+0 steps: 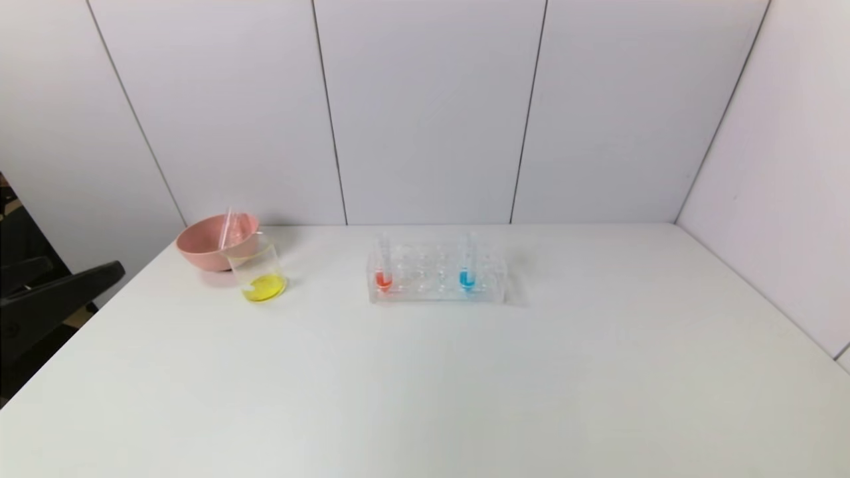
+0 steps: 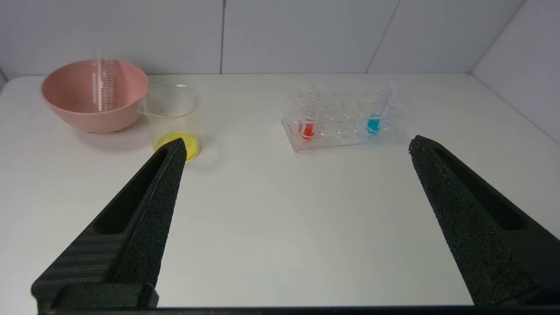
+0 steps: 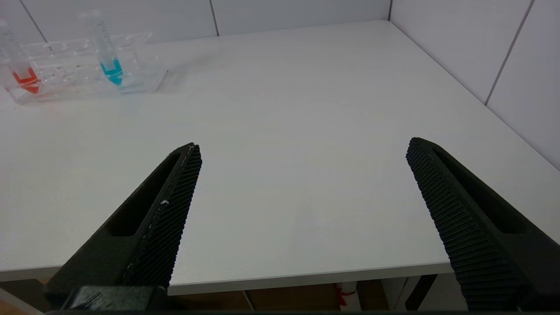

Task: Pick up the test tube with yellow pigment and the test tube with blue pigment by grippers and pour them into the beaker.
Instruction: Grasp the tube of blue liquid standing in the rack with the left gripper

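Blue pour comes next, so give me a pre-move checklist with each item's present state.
1. Test tube with blue pigment upright in the rack: ok.
2. Red tube sits apart from it, at the rack's other end: ok.
3. Beaker upright, yellow liquid already inside: ok.
4. Emptied tube resting in the pink bowl: ok.
5. Right claw open and empty, near the table's front edge: ok.
6. Left claw open, empty, short of the beaker: ok.

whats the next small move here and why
Probably bring the right hand, open and back at the table's near edge, toward the blue tube upright in the rack. The beaker already holds yellow liquid and an empty tube leans in the pink bowl, so blue remains.
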